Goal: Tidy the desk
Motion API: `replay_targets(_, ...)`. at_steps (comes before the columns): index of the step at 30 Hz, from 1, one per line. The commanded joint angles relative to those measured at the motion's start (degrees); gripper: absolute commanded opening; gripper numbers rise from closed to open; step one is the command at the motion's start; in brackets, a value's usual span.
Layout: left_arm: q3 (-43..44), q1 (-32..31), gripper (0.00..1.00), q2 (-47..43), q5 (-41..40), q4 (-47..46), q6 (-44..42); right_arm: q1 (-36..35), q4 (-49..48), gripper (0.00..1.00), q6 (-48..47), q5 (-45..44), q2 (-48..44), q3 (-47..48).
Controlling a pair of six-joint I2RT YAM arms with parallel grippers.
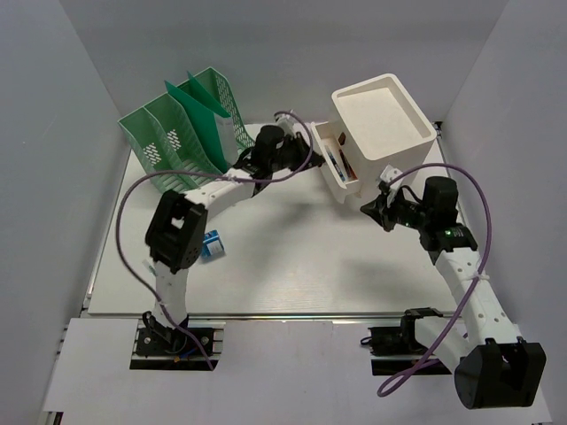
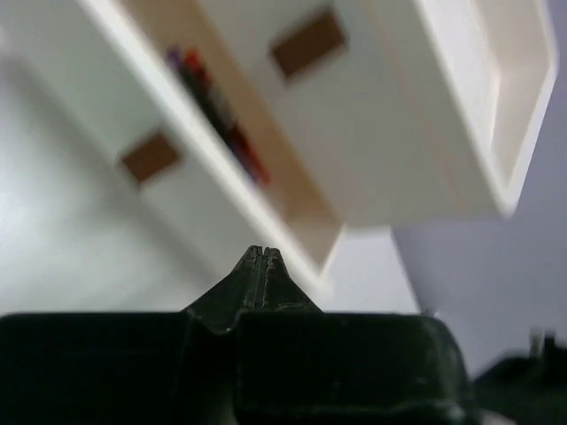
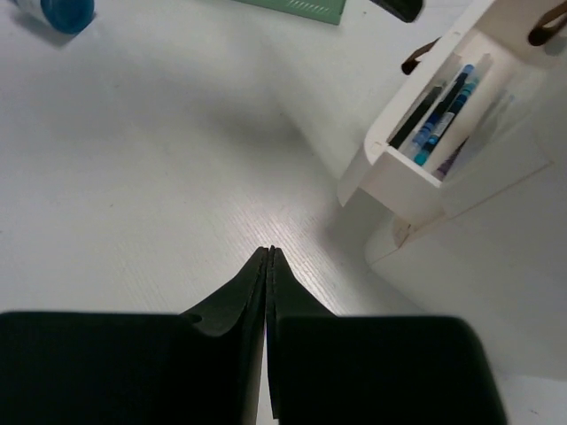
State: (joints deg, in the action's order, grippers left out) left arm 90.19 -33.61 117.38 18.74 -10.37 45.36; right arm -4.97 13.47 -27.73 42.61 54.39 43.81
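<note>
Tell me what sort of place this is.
Probably a robot test cell staged as an office workspace. The white desk is boxed in by pale grey walls, and on it stand a green file rack and a white drawer box with pens in its open drawer.

On the bench [image 1: 301,266], a file rack [image 1: 182,133] stands upper left and a drawer box [image 1: 383,119] upper right. Its open drawer [image 1: 345,190] holds pens [image 3: 443,111]. A small container [image 1: 213,243] lies left of centre.
</note>
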Motion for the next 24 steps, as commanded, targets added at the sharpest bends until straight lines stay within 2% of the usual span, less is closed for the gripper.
replay_targets(1,-9.5,0.5,0.00,-14.2,3.1,6.1,-14.3,-2.2,-1.9,0.05,-3.4,1.6,-0.6,-0.8)
replay_targets(2,-12.5,0.5,0.03,-16.5,3.0,7.3,-16.4,-4.0,-2.2,0.04,-2.7,0.1,-0.3,-0.3)
replay_targets(3,-15.4,1.2,0.10,-21.8,2.7,8.9,-20.9,-6.0,-2.2,0.04,-2.1,-2.9,1.8,0.4)
replay_targets(4,-20.5,1.2,0.31,-24.3,2.1,9.8,-23.5,-8.6,-1.4,0.03,-1.7,-4.6,3.3,2.7)
replay_targets(6,-25.5,1.2,0.51,-31.2,-2.6,11.6,-29.5,-11.8,-0.3,0.02,-0.8,-12.1,8.2,5.3)
replay_targets(7,-27.7,1.2,0.64,-33.5,-4.1,11.0,-30.5,-16.6,0.3,0.01,-0.8,-14.8,10.0,7.8)
replay_targets(9,-32.3,0.6,0.75,-37.5,-6.5,8.1,-32.3,-19.9,1.1,0.00,-0.2,-23.7,15.0,10.5)
replay_targets(10,-32.4,0.6,0.76,-40.0,-8.4,8.3,-33.0,-24.0,1.0,0.00,0.3,-26.6,16.7,11.9)
replay_targets(12,-30.5,0.6,0.79,-41.4,-10.7,11.8,-34.2,-27.3,1.0,0.00,0.7,-35.3,21.9,16.4)
replay_targets(13,-30.2,0.6,0.79,-42.6,-14.7,12.7,-34.5,-29.1,1.0,0.00,1.1,-38.2,23.7,18.2)
replay_targets(14,-30.2,0.6,0.80,-43.5,-17.0,13.2,-35.0,-30.0,1.4,0.00,1.2,-44.9,25.7,22.3)
replay_targets(15,-31.2,0.6,0.80,-44.5,-17.8,12.8,-35.3,-31.7,2.9,0.00,1.2,-48.0,30.1,24.5)
replay_targets(16,-32.1,0.6,0.81,-46.2,-22.0,12.4,-35.4,-32.5,4.0,0.00,0.9,-50.7,32.5,26.9)
replay_targets(17,-32.7,0.6,0.82,-46.9,-23.0,11.3,-35.5,-34.4,4.7,0.00,0.8,-56.6,34.6,31.1)
replay_targets(20,-32.9,0.6,0.82,-48.0,-24.1,11.6,-35.8,-35.9,7.6,0.00,0.4,-65.7,43.1,37.1)
replay_targets(24,-33.8,0.6,0.82,-49.4,-25.4,10.8,-36.3,-37.6,10.0,0.00,0.0,-71.3,50.9,44.8)
